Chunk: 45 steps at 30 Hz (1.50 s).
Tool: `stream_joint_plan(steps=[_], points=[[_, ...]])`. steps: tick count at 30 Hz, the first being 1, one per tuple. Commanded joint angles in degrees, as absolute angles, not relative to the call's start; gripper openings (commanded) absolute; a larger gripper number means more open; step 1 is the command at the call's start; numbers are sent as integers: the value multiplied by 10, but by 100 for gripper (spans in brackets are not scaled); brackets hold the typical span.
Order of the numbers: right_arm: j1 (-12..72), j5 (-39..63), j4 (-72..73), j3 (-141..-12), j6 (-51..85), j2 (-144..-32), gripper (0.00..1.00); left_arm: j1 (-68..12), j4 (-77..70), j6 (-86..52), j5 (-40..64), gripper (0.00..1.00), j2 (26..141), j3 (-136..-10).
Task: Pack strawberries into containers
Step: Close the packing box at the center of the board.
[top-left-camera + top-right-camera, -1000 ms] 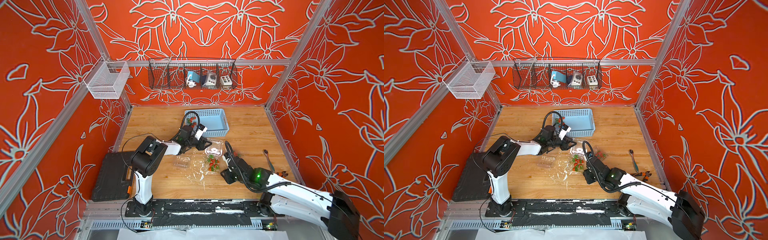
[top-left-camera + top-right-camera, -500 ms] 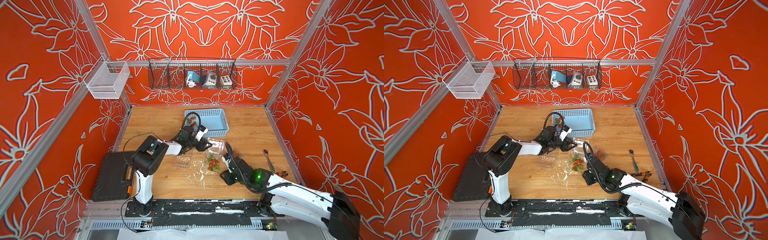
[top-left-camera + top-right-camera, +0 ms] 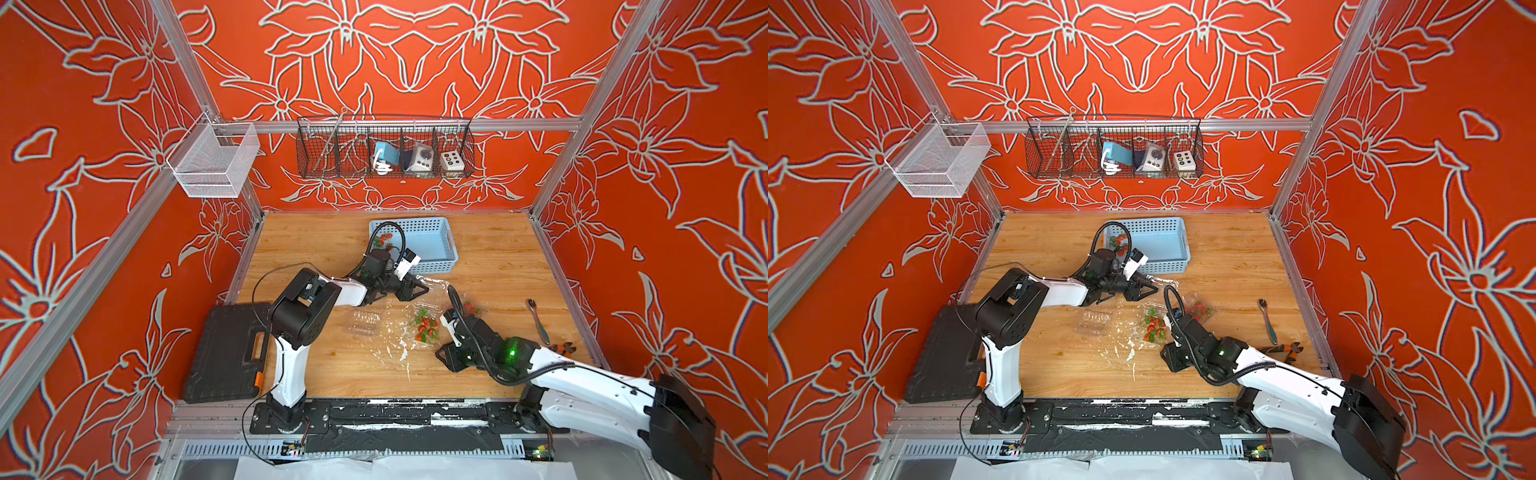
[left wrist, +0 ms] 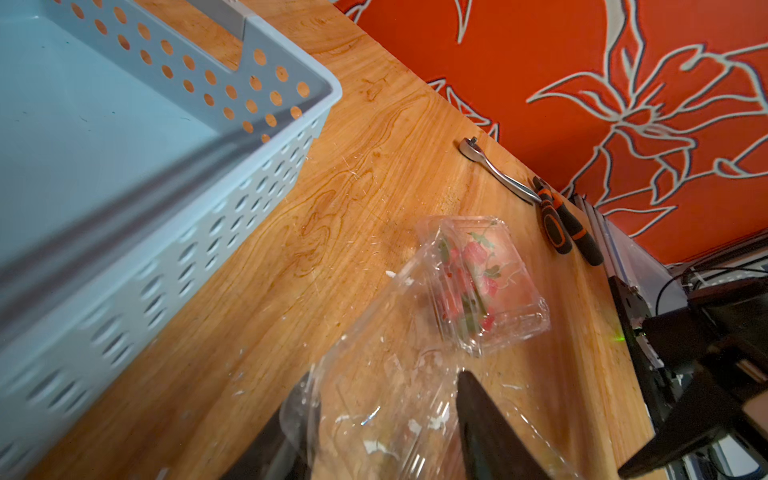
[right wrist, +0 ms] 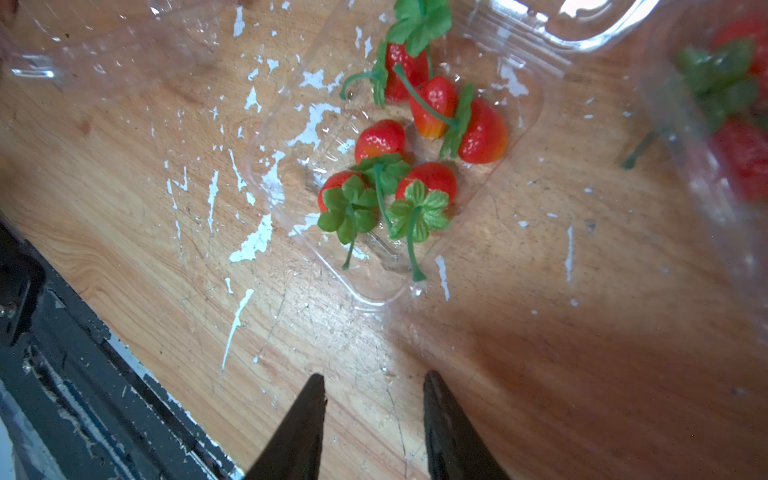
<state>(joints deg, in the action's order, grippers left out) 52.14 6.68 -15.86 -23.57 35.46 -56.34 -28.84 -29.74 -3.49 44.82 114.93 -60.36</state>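
We find the left pincer (image 4: 382, 382) half open on the thin plastic of a clear container (image 4: 374, 332) near the middle of the table (image 3: 332, 374). The right pincer (image 5: 374, 380) is half open and empty toward the front edge, short of six strawberries (image 5: 380, 139) lying in an open container (image 5: 374, 286). We judge that the flimsy plastic may buckle or slip from the left grip, and that dragging it could jostle the open container and spill berries.

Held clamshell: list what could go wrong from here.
1. The left tool pinches the thin clamshell; it may buckle or slip out.
2. It hangs close to the filled box; a swing could knock that over.
3. Stems reach the rim of the open tray; closing its lid may trap them.
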Motion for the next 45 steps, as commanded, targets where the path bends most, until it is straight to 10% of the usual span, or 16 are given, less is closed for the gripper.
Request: stream_joint_plan(steps=[1,45], points=[[523,86,-126,-222,376,-573,41,-290,-325,-33,479,52,1150,-599],[381,87,-140,-268,312,-545,38,-317,-416,-54,494,51,987,-425]])
